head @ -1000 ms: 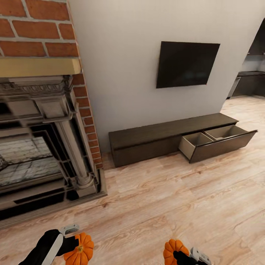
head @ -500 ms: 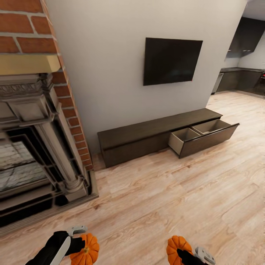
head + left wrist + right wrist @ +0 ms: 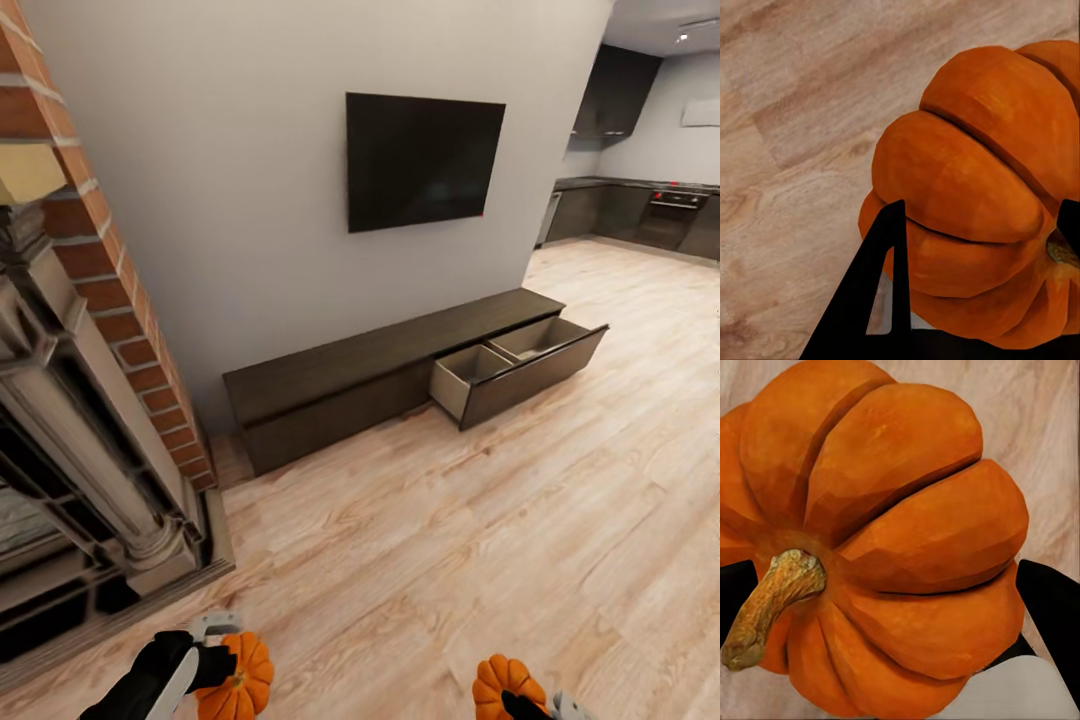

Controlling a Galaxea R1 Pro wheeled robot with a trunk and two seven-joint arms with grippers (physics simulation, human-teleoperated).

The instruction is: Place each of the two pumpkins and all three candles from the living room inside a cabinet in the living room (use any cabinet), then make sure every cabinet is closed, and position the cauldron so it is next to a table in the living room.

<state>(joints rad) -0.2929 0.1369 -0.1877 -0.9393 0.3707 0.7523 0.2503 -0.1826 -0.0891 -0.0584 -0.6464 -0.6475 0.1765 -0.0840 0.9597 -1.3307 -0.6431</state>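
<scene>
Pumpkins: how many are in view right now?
2. One pumpkin sits in the left gripper; the other pumpkin in the right gripper.

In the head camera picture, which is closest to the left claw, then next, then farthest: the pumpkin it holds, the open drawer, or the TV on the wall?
1. The pumpkin: gripped in the left claw itself, low at the view's left.
2. The open drawer: across the wood floor, pulled out of the cabinet's right end.
3. The TV: on the wall above the cabinet, behind the drawer.
</scene>
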